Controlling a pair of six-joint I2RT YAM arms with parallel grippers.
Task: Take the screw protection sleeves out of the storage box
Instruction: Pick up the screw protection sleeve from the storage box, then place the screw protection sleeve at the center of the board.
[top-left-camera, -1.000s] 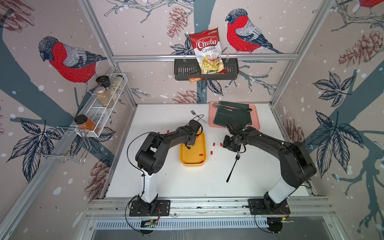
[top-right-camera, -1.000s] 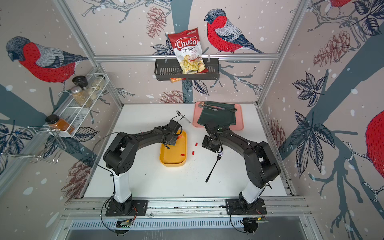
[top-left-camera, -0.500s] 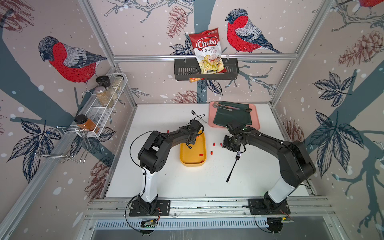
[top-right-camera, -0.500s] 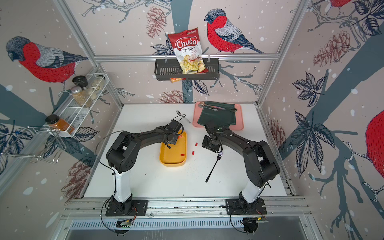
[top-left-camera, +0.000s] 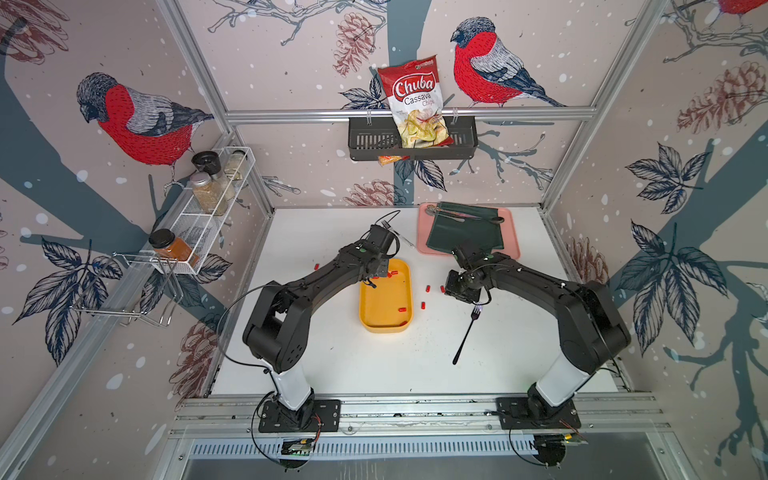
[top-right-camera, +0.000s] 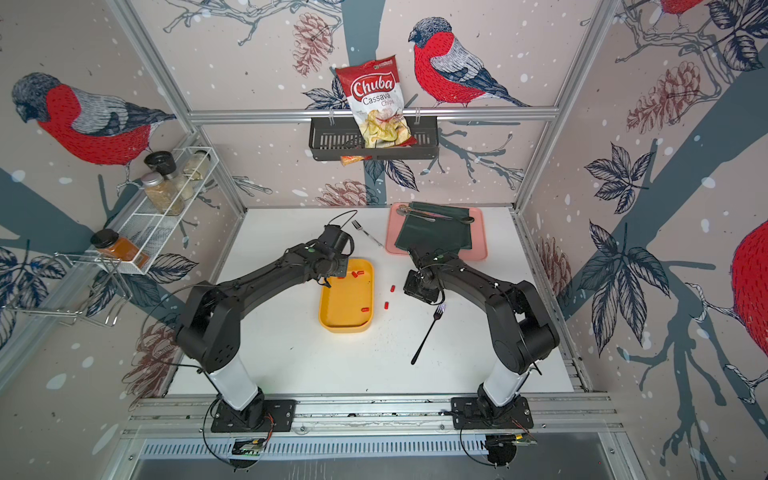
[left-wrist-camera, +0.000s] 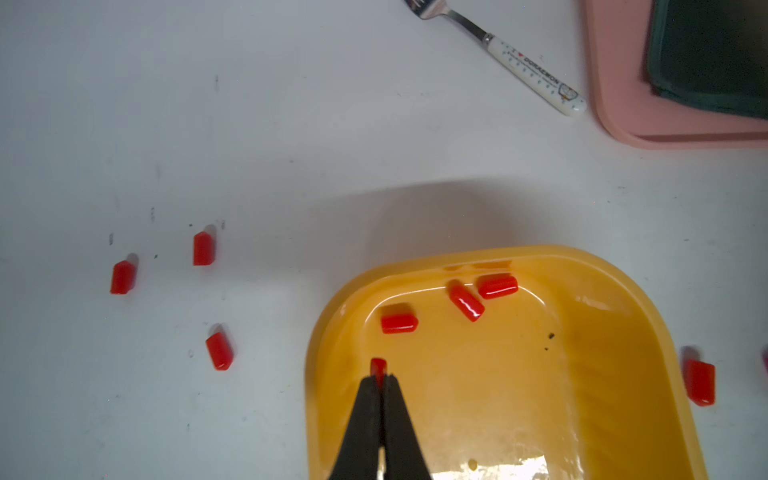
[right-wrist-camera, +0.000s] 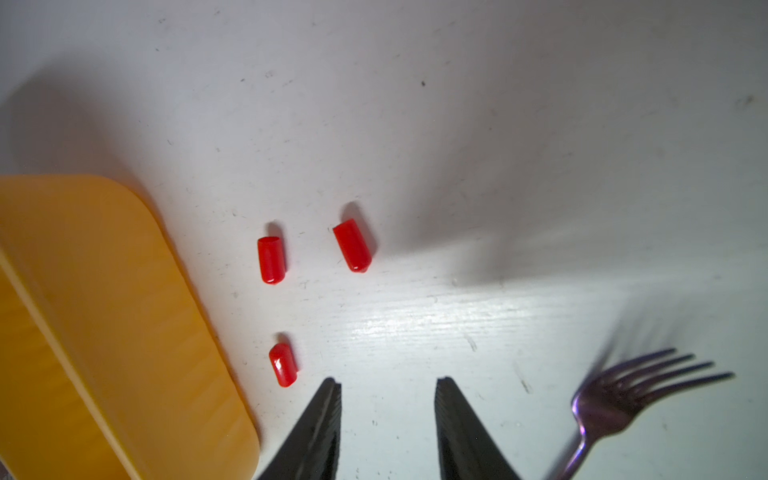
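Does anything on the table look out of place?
Two forks lie loose on the table: a white-handled fork beside the pink tray, a dark fork by the right gripper. Red sleeves are scattered around the storage box.

Shallow yellow-orange plastic box (top-left-camera: 384, 307), centred on white table (top-left-camera: 332, 365); small red cylindrical plastic sleeves (left-wrist-camera: 497, 286) lie sideways inside and outside both long walls.

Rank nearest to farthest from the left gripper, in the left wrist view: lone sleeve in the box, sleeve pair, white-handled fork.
1. Lone sleeve, on the box floor.
2. Sleeve pair, near the box's end wall.
3. White-handled fork, on the table outside.
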